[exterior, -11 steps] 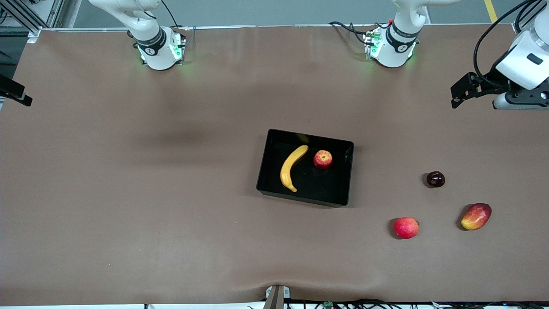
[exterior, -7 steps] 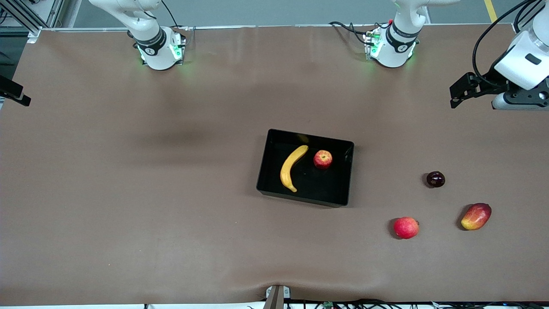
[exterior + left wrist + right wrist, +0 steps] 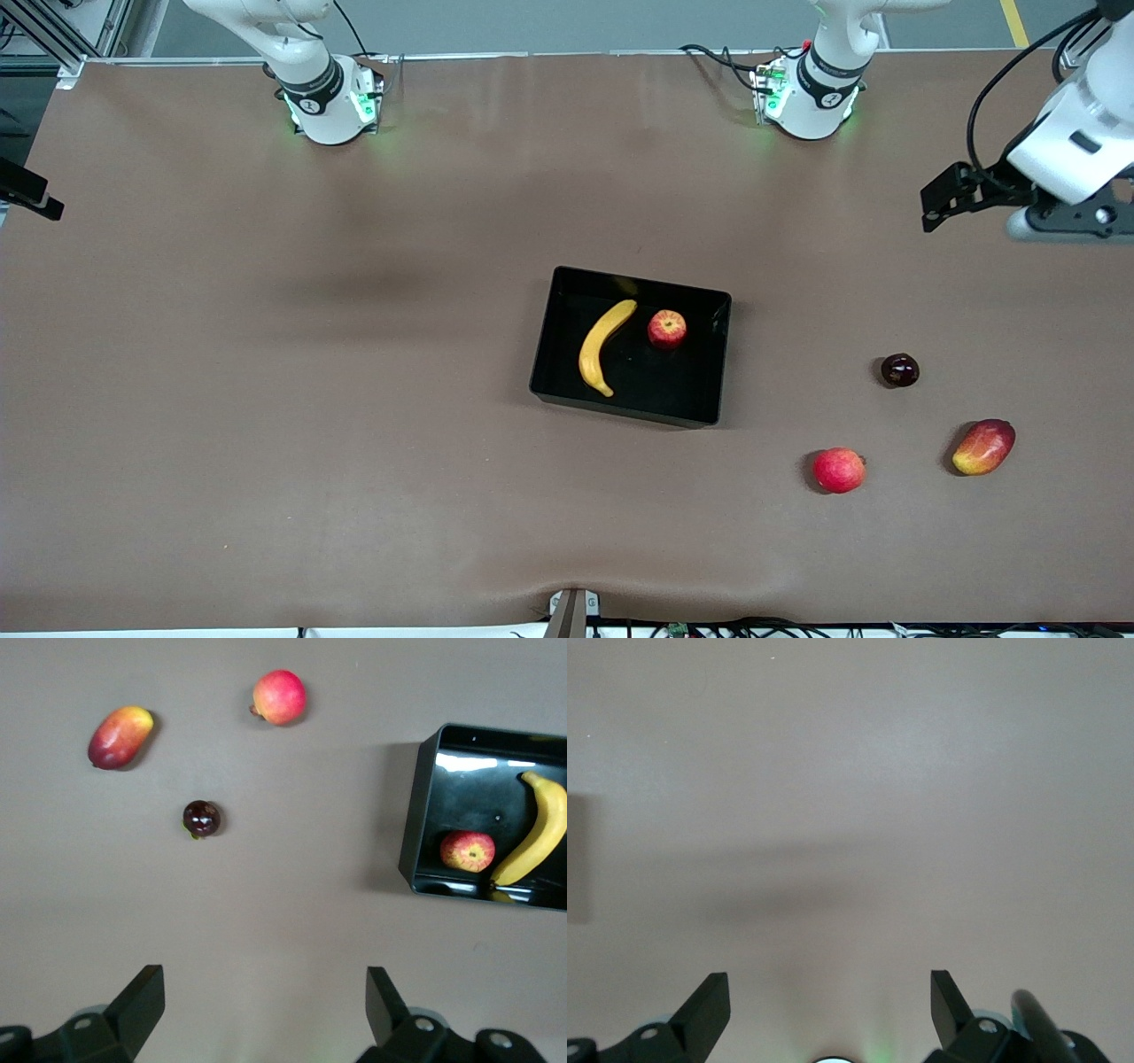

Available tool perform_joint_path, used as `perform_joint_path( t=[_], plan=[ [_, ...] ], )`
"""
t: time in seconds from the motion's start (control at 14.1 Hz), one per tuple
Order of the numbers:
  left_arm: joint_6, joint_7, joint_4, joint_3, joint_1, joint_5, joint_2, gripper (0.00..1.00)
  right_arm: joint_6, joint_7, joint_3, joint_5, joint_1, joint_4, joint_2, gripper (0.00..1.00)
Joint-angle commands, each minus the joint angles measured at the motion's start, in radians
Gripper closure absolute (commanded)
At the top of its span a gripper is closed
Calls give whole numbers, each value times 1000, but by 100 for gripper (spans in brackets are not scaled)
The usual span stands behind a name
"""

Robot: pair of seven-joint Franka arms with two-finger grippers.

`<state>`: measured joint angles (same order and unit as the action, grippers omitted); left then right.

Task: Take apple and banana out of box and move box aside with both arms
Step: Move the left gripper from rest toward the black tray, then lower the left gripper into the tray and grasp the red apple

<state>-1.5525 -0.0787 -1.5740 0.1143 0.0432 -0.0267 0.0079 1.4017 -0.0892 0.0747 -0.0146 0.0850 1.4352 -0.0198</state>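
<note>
Right gripper: fingers spread, holding nothing, over bare table at the right arm's end. Black tray mid-table; banana and streaked apple lie inside, side by side. Left gripper: fingers spread, holding nothing, up over the left arm's end.

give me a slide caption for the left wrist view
Open left gripper over bare table; banana and streaked apple in the black tray.
</note>
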Motion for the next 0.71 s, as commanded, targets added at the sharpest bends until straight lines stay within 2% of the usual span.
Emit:
perform_joint_path(
  t=[0.0, 0.21, 0.43, 0.64],
  plan=[
    [-9, -59, 32, 24, 30, 10, 76, 0, -3, 2, -19, 1, 25, -1, 1, 0],
    [-85, -217, 26, 70, 96, -4, 150, 0, -4, 3, -19, 1, 25, -1, 1, 0],
    [-179, -379, 19, 71, 205, -48, 234, 0, -4, 2, -18, 1, 25, -1, 1, 0],
    [-331, -582, -24, 71, 312, -64, 328, 0, -4, 2, -18, -1, 30, -1, 1, 0]
  ],
)
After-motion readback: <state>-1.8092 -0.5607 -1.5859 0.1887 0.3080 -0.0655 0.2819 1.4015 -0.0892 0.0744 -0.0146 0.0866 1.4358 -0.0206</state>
